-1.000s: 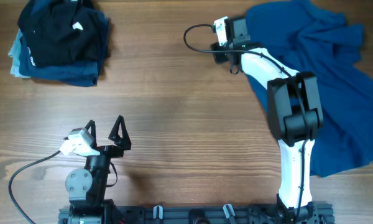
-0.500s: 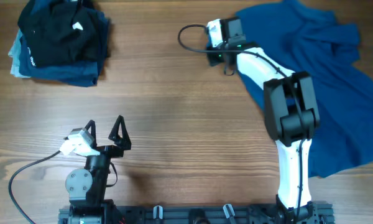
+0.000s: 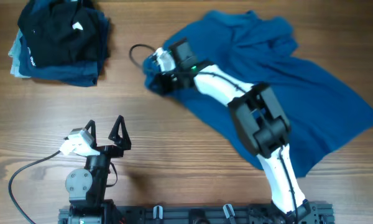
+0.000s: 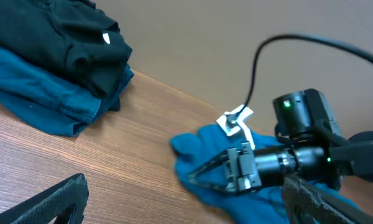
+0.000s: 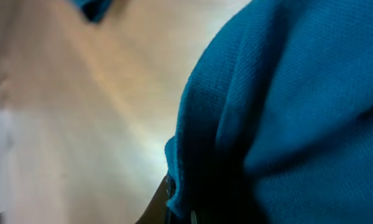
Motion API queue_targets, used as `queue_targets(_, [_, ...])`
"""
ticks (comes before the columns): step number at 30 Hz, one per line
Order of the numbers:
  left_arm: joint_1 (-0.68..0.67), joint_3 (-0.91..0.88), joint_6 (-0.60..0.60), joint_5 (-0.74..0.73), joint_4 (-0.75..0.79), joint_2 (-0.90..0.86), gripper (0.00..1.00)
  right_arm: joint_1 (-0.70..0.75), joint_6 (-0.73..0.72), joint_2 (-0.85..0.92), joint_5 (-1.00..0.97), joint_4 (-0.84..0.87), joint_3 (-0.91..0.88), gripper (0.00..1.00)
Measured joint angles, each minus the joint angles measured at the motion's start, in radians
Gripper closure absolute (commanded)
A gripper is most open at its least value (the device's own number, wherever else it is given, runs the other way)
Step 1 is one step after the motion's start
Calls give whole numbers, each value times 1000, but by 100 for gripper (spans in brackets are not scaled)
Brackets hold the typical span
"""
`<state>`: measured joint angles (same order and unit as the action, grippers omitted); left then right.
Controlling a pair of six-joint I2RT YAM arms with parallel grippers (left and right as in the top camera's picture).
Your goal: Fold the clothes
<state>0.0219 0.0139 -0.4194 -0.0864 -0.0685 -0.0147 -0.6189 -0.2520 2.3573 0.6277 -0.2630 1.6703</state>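
My right hand is clamped on the blue shirt at its left edge, cloth stretching away rightward; left hand gapes empty.

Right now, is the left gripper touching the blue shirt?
No, the left gripper stands open, far to the left of the shirt.

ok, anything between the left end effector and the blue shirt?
No, just bare table between the left end effector and the shirt, as the overhead view shows.
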Motion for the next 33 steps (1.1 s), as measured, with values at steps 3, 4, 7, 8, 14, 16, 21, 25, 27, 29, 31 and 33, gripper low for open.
queue_targets(3, [0, 0, 0, 0, 0, 0, 0, -93, -60, 0, 18, 10, 0, 95])
queue_targets(4, [0, 0, 0, 0, 0, 0, 0, -129, -82, 0, 24, 13, 0, 95])
queue_targets(7, [0, 0, 0, 0, 0, 0, 0, -211, -130, 0, 34, 13, 0, 94])
queue_targets(8, [0, 0, 0, 0, 0, 0, 0, -231, -142, 0, 37, 12, 0, 90])
queue_targets(14, [0, 0, 0, 0, 0, 0, 0, -290, -196, 0, 34, 8, 0, 38])
queue_targets(16, [0, 0, 0, 0, 0, 0, 0, -278, -199, 0, 11, -7, 0, 36])
queue_targets(21, [0, 0, 0, 0, 0, 0, 0, -171, -193, -56, -100, -135, 0, 28])
queue_targets(25, [0, 0, 0, 0, 0, 0, 0, -12, -184, -195, -218, -273, -6, 24])
queue_targets(27, [0, 0, 0, 0, 0, 0, 0, 50, -161, -288, -248, -310, -6, 19])
queue_targets(29, [0, 0, 0, 0, 0, 0, 0, 83, -143, -383, -267, -341, -6, 16])
queue_targets(31, [0, 0, 0, 0, 0, 0, 0, 87, -131, -459, -274, -384, -5, 14])
queue_targets(33, [0, 0, 0, 0, 0, 0, 0, 82, -115, -511, -274, -435, -5, 12])
